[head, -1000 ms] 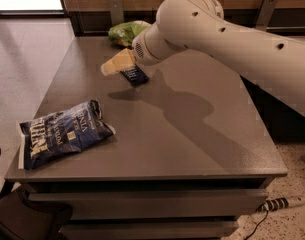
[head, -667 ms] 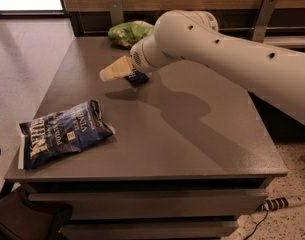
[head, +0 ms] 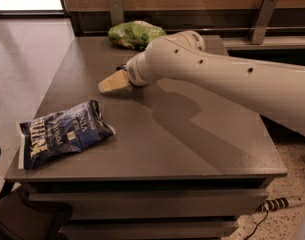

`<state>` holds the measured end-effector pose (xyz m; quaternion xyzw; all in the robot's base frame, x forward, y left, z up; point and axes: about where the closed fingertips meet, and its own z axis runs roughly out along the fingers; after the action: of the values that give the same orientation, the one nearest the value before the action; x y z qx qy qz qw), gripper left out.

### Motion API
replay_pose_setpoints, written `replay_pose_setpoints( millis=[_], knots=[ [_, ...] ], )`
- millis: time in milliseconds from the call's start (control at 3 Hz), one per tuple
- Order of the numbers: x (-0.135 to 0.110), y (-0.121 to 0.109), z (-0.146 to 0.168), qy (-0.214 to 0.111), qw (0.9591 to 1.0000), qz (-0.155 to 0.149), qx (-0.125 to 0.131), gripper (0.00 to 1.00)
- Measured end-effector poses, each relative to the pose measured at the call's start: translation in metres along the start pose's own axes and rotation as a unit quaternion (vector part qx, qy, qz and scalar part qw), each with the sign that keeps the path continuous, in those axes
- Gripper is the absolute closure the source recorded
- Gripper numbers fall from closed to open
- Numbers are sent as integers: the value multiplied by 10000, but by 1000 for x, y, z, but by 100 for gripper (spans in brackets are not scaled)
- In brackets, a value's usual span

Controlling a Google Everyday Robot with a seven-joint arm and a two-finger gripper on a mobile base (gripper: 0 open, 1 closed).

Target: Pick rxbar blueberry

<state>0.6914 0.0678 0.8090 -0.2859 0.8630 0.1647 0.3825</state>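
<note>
Rxbar blueberry: only a small dark sliver in sight now; the rest hidden by the gripper, at about 11 o'clock from the middle of the table (head: 192,149).
Gripper (head: 113,81): low down, at or very near the table top, at 11 o'clock from the table's middle, tip pointing to 9 o'clock.
Grip: cannot tell if open or closed, or if holding anything.
Arm (head: 217,79): big and white, reaching in from 3 o'clock over the far half of the table.
Blue chip bag (head: 64,134): flat at 8 o'clock, well apart from the gripper; not the thing to pick.
Green chip bag (head: 135,33): at 12 o'clock by the far edge, just behind the arm; not the thing to pick.
Done so far: reach looks made, with the gripper down at the spot.
Left to do: a sure hold on the bar, then a lift off the table; no lift seen yet.
Changed from a moment ago: small dark bar peeking out by the gripper tip then, mostly covered now; gripper a little lower and a bit more toward 7 o'clock.
Same as a moment ago: both bags in the same spots.
</note>
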Motion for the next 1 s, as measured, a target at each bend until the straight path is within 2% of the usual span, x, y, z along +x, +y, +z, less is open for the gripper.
replay_pose_setpoints(
  millis=[333, 1000],
  knots=[
    [2, 0, 14, -58, 10000, 1, -24, 17],
    [-5, 0, 8, -58, 10000, 0, -24, 64]
  ],
)
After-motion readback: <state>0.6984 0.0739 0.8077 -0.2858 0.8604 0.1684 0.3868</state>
